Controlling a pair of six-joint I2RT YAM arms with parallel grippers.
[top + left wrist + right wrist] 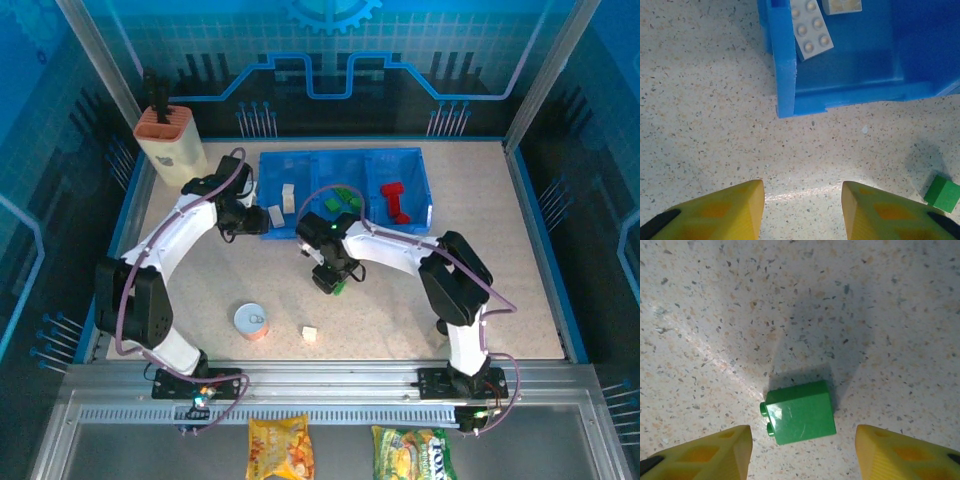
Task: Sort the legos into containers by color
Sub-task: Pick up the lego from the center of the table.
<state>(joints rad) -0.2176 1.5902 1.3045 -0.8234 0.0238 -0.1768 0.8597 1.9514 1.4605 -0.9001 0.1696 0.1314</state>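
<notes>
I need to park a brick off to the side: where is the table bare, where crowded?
Bare: the right side, between the tray end and the table edge; the near strip between the white brick and the right arm. Crowded: along the tray's front, the left gripper by its corner, the right gripper over a green brick.

Tray (310, 172) at back of table (520, 290), bricks (395, 200) inside, can (251, 321) left of loose brick (310, 334) near front

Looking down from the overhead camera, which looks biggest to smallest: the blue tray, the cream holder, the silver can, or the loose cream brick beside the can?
Largest to smallest:
1. blue tray
2. cream holder
3. silver can
4. cream brick
All four differ plainly.
</notes>
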